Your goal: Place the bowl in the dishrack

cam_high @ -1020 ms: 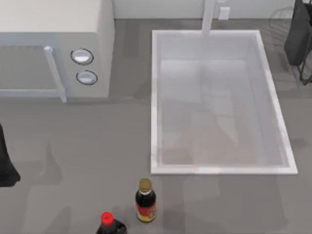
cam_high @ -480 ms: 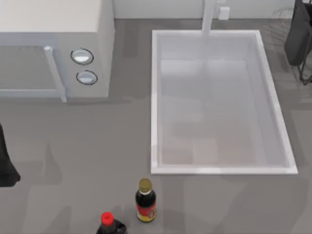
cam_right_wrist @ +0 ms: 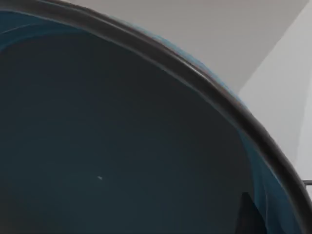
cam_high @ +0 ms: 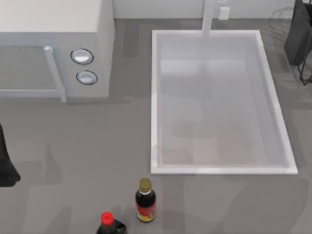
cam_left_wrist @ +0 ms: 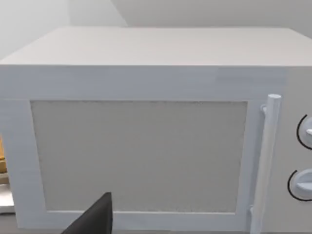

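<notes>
**Q:** Where was the bowl at this checkpoint?

**A:** You had the bowl [cam_right_wrist: 122, 146] close up against the right wrist camera. Its dark teal inside faced the lens, and its thin dark rim curved across the view. In the top view the right arm [cam_high: 298, 34] stood at the table's far right corner, over the faint wires of the dishrack [cam_high: 282, 15]. You could not tell whether the bowl rested in the dishrack.

**Q:** What was the state of the jaws?

**A:** One dark part of the right gripper [cam_right_wrist: 246, 214] lay against the bowl's inner wall. You could not tell whether its jaws pinched the rim or stood spread. The left arm [cam_high: 6, 161] was parked at the table's left edge. One dark part of the left gripper [cam_left_wrist: 95, 217] showed in front of the microwave [cam_left_wrist: 146, 146]. You could not tell the state of its jaws either.

**Q:** What were the containers and their contents?

**A:** Note the following:
- **Bowl:** the interior showed one tiny pale speck.
- **Sink basin [cam_high: 155, 97]:** this white rectangle lay between the microwave and the dishrack, with its pale floor showing.
- **Brown-capped sauce bottle [cam_high: 145, 200]:** it stood upright near the basin's front left corner and its body was dark.
- **Red-capped bottle [cam_high: 109, 222]:** it stood just beside the first bottle, at the table's front edge.
- **Microwave:** the door was closed.
</notes>
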`<action>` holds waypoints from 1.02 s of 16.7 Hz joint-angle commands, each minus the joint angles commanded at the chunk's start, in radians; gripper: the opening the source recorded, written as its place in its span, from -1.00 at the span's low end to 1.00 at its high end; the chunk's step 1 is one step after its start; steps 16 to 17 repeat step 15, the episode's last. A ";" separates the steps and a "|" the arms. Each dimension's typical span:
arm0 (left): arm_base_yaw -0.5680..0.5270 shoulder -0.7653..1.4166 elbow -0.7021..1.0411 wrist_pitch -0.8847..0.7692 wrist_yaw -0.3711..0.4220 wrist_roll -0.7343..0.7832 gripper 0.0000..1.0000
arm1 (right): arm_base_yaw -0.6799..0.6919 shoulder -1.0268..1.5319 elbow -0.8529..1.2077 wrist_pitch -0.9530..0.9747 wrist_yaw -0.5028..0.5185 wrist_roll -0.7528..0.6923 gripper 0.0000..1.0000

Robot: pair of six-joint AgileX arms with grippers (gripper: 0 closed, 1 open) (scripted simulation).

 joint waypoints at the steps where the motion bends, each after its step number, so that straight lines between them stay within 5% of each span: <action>1: 0.000 0.000 0.000 0.000 0.000 0.000 1.00 | 0.000 0.000 0.000 0.000 0.000 0.000 -0.25; 9: 0.000 0.000 0.000 0.000 0.000 0.000 1.00 | 0.000 0.000 0.000 0.000 0.000 0.000 0.96; 17: 0.000 0.000 0.000 0.000 0.000 0.000 1.00 | 0.000 0.000 0.000 0.000 0.000 0.000 1.00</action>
